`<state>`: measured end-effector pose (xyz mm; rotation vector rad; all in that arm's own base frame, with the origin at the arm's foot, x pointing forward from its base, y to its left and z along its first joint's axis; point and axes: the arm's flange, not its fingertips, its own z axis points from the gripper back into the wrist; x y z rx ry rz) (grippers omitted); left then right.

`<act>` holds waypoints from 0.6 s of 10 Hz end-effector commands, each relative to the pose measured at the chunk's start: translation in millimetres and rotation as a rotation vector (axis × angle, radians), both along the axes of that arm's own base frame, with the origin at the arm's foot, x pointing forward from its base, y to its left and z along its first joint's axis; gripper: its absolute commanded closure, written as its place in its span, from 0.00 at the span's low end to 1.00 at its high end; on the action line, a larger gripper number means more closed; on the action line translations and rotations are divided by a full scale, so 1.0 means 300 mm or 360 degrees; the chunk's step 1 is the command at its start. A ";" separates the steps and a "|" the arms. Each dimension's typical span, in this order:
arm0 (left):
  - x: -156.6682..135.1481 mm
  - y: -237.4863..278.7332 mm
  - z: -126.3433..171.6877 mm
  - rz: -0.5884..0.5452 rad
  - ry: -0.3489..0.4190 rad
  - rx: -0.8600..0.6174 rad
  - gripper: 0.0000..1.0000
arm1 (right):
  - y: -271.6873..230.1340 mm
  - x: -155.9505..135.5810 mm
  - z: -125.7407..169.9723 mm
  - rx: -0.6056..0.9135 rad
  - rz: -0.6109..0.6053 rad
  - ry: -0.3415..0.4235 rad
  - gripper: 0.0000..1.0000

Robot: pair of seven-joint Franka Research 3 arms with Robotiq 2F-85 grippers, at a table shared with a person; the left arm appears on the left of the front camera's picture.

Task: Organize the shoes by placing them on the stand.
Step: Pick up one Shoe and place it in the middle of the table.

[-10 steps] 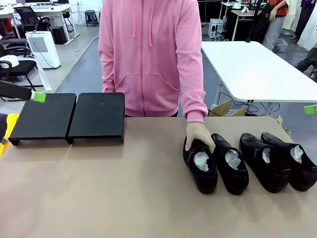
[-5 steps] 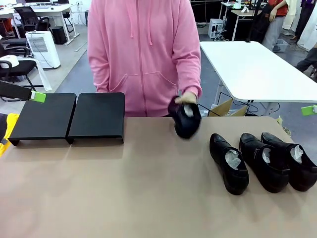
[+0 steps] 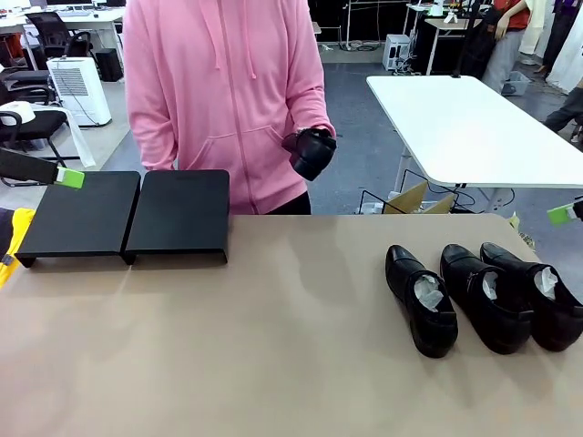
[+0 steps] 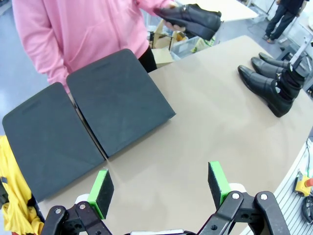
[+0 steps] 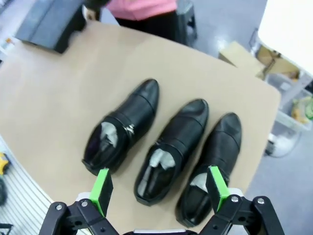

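Right wrist view: three shoes (image 5: 171, 142) lie beneath the spread right tool (image 5: 159, 187); left wrist view: the left tool (image 4: 161, 187), also spread, faces the stand (image 4: 117, 98).

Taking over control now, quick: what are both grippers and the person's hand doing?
Left gripper: open, empty.
Right gripper: open, empty.
Person's hand: holding one shoe in the air.

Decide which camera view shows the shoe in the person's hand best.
The left wrist view: the held shoe lies side-on, with upper and sole distinct. The front view gives it end-on, a dark lump against the pink hoodie. The right wrist view faces the three shoes on the table.
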<state>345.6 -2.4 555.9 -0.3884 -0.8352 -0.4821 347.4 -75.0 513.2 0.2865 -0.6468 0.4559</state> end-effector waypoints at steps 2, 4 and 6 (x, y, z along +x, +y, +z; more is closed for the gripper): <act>-0.001 0.006 0.002 -0.0017 -0.0014 0.0000 0.00 | 0.060 -0.002 0.010 -0.0341 -0.0047 0.0242 0.00; -0.001 0.006 0.002 -0.0017 -0.0014 0.0000 0.00 | 0.077 0.009 -0.006 -0.0393 -0.0074 0.0296 0.00; -0.001 0.006 0.002 -0.0017 -0.0014 0.0000 0.00 | 0.090 0.015 -0.025 -0.0406 -0.0046 0.0322 0.00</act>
